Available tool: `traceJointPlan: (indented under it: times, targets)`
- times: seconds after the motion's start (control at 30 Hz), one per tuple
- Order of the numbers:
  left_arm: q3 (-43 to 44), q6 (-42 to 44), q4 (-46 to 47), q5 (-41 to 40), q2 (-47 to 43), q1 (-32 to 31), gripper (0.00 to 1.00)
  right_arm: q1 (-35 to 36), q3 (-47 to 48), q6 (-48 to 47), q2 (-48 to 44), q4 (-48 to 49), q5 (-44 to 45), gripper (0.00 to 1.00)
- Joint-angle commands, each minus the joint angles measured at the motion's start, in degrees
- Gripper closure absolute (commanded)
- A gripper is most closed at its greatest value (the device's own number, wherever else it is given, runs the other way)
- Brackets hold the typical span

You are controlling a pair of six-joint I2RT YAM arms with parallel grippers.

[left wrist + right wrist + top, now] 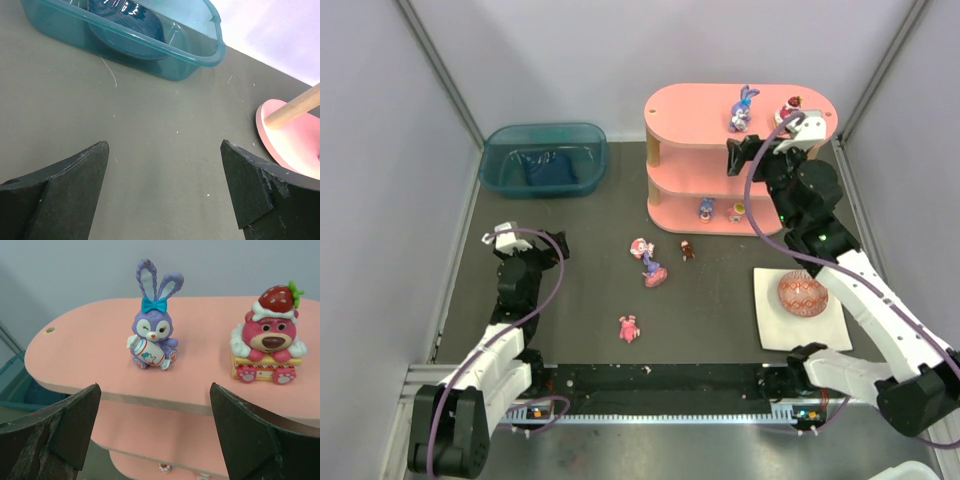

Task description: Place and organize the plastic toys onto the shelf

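Note:
The pink shelf (690, 110) stands at the back right. On its top tier stand a purple-blue bunny (743, 108) (152, 335) and a pink bear with a strawberry hat (790, 108) (267, 342). Two small toys (706, 208) (737, 211) sit on the bottom tier. On the table lie a pink toy (642, 248), a purple-pink toy (654, 272), a tiny dark red toy (687, 250) and another pink toy (628, 328). My right gripper (760, 148) (155, 430) hangs open just in front of the top tier, holding nothing. My left gripper (535, 250) (165, 185) is open and empty over bare table at the left.
A teal translucent bin (545, 158) (150, 45) stands at the back left. A patterned red-orange egg (803, 293) rests on a white square mat (770, 330) at the right front. Grey walls close in both sides and the back. The shelf's base (292, 145) shows right of the left gripper.

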Motion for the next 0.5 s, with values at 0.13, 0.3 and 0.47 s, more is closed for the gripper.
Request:
traceJointPlan:
  times: [0.13,0.3,0.47]
  targets:
    - [-0.68,-0.19,2.98,1.01,-0.39,0.51,0.01,0.70,-3.16,3.29,-14.05,-5.94,2.41,0.03]
    - [-0.68,0.16,3.07,1.36,-0.48,0.51,0.01,0.79,-10.02,2.43,-25.90,-6.73,9.18,0.03]
    - [-0.77,1.39,3.16,2.41,-1.44,0.51,0.01,0.62,-15.38,1.98,-32.78,-10.07,17.01,0.03]
